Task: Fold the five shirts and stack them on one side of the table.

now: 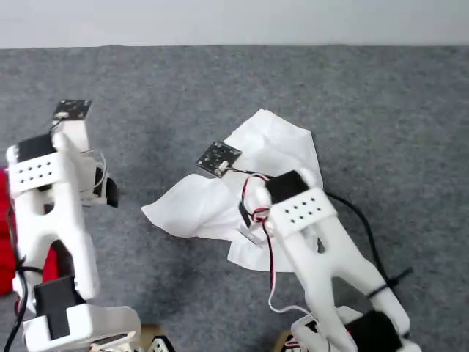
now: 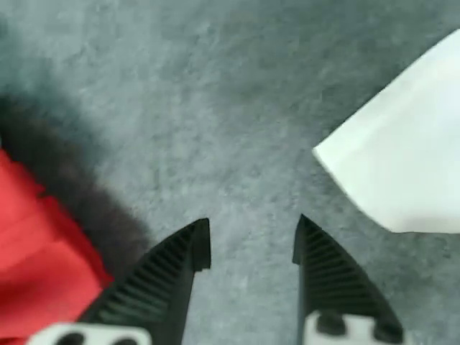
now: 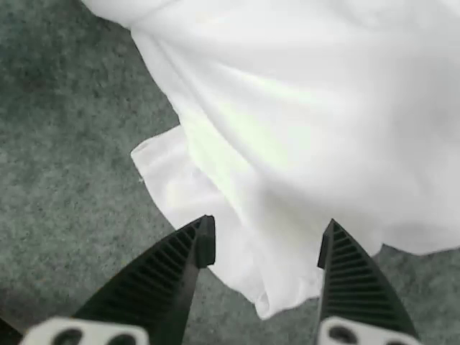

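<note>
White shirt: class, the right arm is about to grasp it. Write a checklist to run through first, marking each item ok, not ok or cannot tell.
1. The right gripper is open: ok.
2. It sits over the edge of the white shirt: ok.
3. The white shirt lies flat: not ok, it is rumpled.
4. The left gripper is open and holds nothing, above bare table: ok.
5. The red shirt is already folded: cannot tell.
6. The right fingers touch the cloth: cannot tell.

a grey carpeted table (image 1: pixel 183 88) meets a pale wall (image 1: pixel 234 22).
</note>
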